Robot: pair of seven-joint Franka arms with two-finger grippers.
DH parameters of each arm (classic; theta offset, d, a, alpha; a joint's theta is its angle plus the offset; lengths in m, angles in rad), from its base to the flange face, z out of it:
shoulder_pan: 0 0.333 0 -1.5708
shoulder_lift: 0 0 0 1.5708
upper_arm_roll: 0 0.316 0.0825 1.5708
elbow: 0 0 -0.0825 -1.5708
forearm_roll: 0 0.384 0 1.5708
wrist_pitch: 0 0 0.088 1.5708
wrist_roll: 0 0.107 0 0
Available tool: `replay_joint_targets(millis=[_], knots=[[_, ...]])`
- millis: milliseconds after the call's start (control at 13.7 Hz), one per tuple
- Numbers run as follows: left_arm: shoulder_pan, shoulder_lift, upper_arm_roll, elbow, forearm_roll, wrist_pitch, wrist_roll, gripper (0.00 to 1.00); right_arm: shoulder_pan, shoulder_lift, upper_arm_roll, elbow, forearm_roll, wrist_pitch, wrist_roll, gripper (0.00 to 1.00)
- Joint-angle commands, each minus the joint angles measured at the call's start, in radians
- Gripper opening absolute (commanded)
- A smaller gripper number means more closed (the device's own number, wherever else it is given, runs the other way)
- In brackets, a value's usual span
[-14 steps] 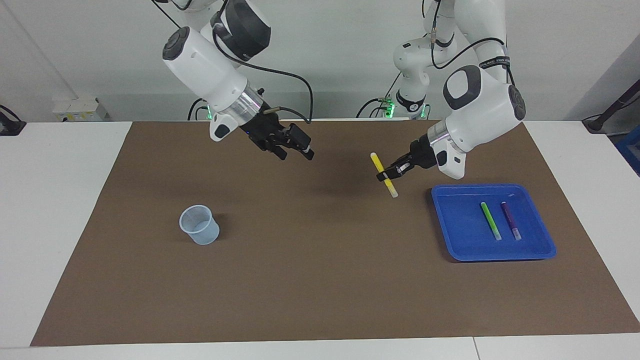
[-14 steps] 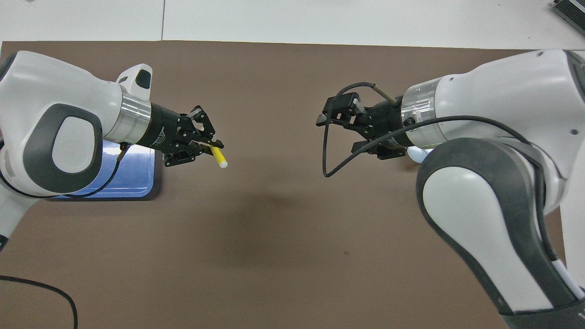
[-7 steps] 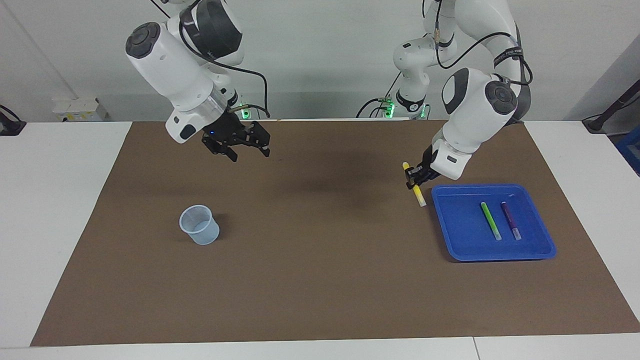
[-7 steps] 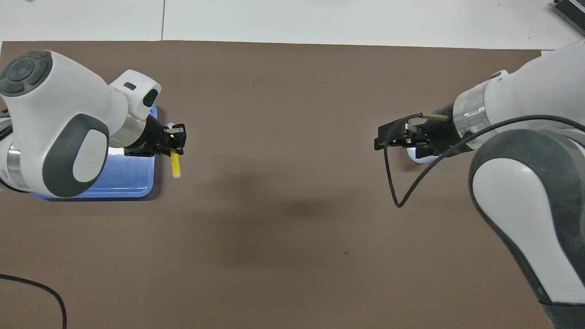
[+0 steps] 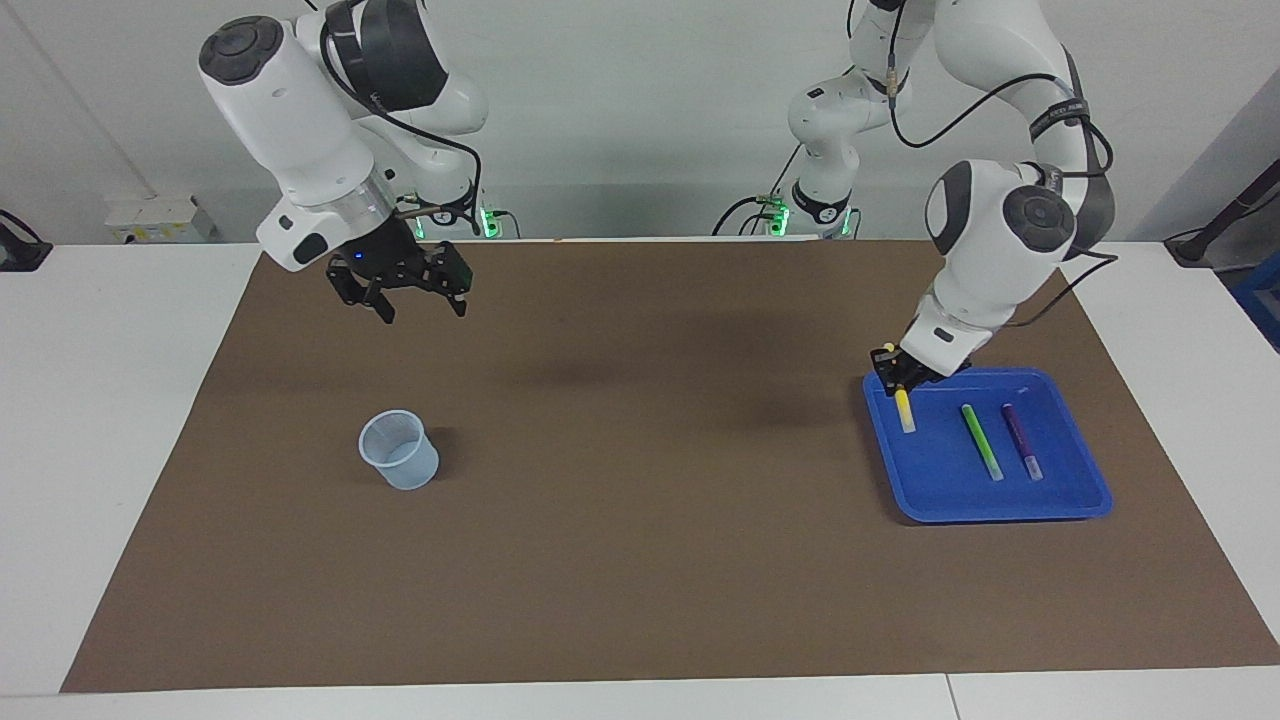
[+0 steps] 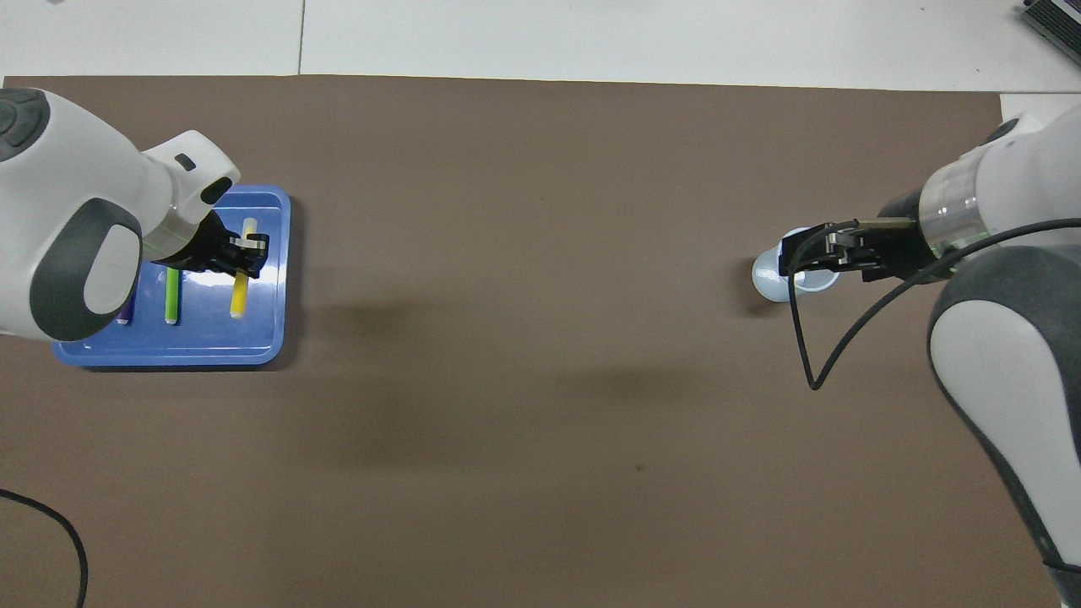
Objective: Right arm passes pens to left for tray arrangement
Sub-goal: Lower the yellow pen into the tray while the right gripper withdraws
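Observation:
The blue tray (image 5: 945,485) (image 6: 169,355) lies at the left arm's end of the table. A green pen (image 5: 981,441) (image 6: 171,295) and a purple pen (image 5: 1021,441) (image 6: 125,317) lie side by side in it. My left gripper (image 5: 893,369) (image 6: 245,253) is shut on the upper part of the yellow pen (image 5: 904,410) (image 6: 239,295). It holds the pen tilted over the tray's edge nearest the table's middle, beside the green pen. I cannot tell whether the pen's low end touches the tray. My right gripper (image 5: 422,308) (image 6: 794,257) hangs open and empty over the mat, by the cup.
A small translucent bluish cup (image 5: 399,450) (image 6: 770,277) stands upright on the brown mat (image 5: 620,520) toward the right arm's end. White table (image 5: 110,400) borders the mat on both ends.
My left gripper carried the yellow pen from over the table's middle to over the tray and turned it in line with the other pens. My right arm drew back toward its own end, still open.

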Motion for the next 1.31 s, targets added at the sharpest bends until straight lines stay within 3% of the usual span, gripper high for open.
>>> replay_joint_targets(millis=[0, 218, 583, 1238], knots=[[0.027, 0.135, -0.010, 0.100, 0.087, -0.002, 0.040, 0.00, -0.084, -0.022, 0.007, -0.011, -0.020, -0.008, -0.111, 1.00], [0.027, 0.135, -0.010, 0.075, 0.094, 0.048, 0.042, 0.00, -0.098, -0.057, 0.009, -0.017, -0.133, -0.023, -0.174, 1.00], [0.067, 0.134, -0.010, -0.015, 0.097, 0.174, 0.088, 0.00, -0.128, -0.059, 0.007, -0.021, -0.133, -0.026, -0.171, 1.00], [0.110, 0.129, -0.004, -0.106, 0.098, 0.266, 0.137, 0.00, -0.124, -0.060, 0.010, -0.021, -0.124, -0.026, -0.174, 1.00]])
